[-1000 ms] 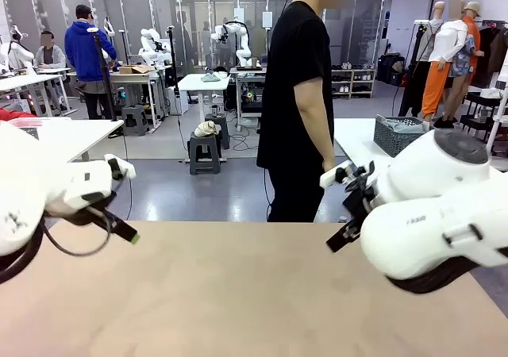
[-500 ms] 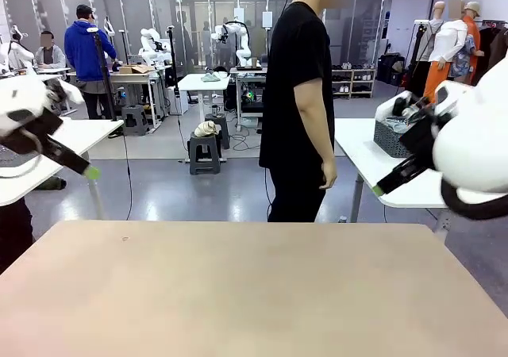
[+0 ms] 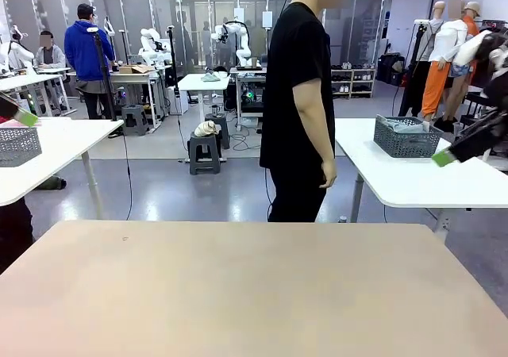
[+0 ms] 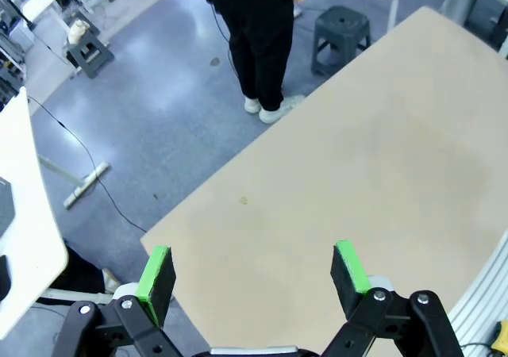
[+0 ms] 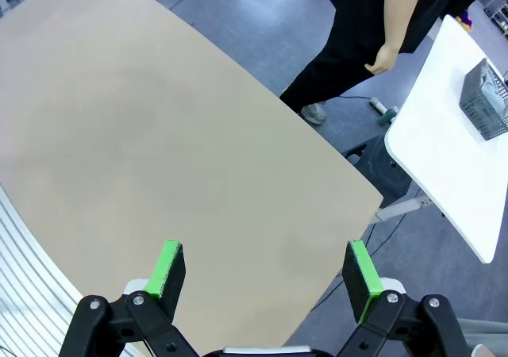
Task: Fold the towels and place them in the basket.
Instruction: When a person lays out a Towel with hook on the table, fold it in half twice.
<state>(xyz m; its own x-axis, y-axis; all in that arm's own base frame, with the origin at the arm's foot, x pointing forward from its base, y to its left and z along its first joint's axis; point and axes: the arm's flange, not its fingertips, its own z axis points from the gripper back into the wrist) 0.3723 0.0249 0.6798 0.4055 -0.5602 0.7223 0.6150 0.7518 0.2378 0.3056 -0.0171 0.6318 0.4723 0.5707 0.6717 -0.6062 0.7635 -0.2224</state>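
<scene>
Both arms had swung out to the frame's edges. The left hand and right hand hung wide open, empty, above the tabletop. The basket sat at middle right on a white side table, so folding seemingly hadn't begun.

One tan rectangular wooden table. One person in black clothes stands beyond its far edge. Two white-topped tables: right white table past its far right corner, left white table past its far left. Two mesh baskets: dark grey rectangular basket far right, paler grey basket far left.
</scene>
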